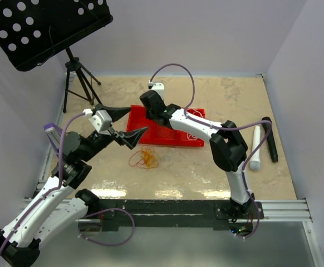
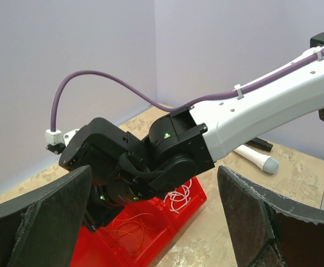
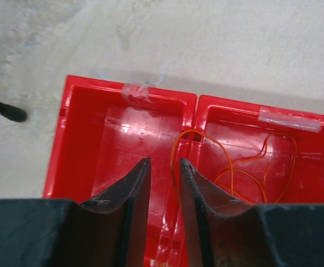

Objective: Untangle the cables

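On the beige tabletop (image 1: 217, 167), the right claw (image 3: 165, 162) hangs over the divider of a red tray (image 1: 173, 139), jaws narrowed to a slim gap, while the left claw (image 1: 138, 119) is spread wide, holding nothing. One orange cable (image 3: 245, 167) and white cable loops (image 2: 178, 199) lie in the tray. An orange tangle (image 1: 144, 158) rests on the tabletop just beside the tray.

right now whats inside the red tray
In the red tray, an orange cable lies in one compartment, by the divider; a white cable shows too. The right hand hides the far middle part.
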Controlling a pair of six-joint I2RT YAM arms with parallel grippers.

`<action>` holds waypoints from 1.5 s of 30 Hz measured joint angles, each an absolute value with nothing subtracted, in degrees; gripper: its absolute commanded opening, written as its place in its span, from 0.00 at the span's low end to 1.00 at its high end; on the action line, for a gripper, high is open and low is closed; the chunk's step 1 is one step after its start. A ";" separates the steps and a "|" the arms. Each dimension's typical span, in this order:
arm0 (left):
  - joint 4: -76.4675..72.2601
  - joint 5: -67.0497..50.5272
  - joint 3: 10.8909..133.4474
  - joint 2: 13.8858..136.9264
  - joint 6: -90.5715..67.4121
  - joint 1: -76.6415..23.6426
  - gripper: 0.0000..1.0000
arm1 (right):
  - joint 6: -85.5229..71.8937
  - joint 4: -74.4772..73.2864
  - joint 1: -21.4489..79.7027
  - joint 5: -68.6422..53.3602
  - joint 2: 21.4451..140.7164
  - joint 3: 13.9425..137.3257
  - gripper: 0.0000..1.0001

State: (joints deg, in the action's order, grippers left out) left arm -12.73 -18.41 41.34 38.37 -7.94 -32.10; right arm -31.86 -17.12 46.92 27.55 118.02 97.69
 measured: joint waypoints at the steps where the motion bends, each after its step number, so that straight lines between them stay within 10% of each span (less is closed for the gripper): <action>1: -12.73 -18.37 41.34 38.37 -7.94 -32.10 1.00 | -31.86 -17.43 46.83 27.57 118.58 97.71 0.22; 7: -12.73 -18.04 41.34 38.35 -7.97 -32.10 1.00 | -31.88 -18.68 46.78 28.95 119.07 97.71 0.00; 39: -12.80 -17.76 41.32 37.87 -7.94 -31.99 1.00 | -36.62 -13.74 42.15 24.36 122.89 88.09 0.00; 45: -12.84 -17.78 41.28 37.87 -7.94 -31.99 1.00 | -37.36 -13.69 41.98 24.27 122.80 87.72 0.30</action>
